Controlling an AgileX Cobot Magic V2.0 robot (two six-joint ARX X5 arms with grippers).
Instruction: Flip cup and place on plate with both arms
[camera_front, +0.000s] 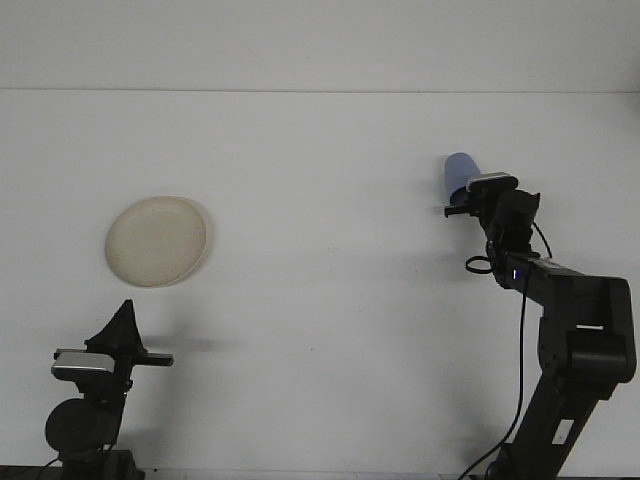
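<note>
One blue cup (458, 174), one cream plate (156, 241). Two arms, each with one gripper: left gripper (124, 325), right gripper (462, 203). All on one white table (320, 300).

No writing, label, brand, number or sign can be read anywhere in the front view. The blue cup (458, 176), the pale plate (156, 241) and the white counter (320, 320) are plain, and the dark housings of both arms carry no legible marking; a small lit spot on the right arm (560, 330) is too tiny to read as a sign.
</note>
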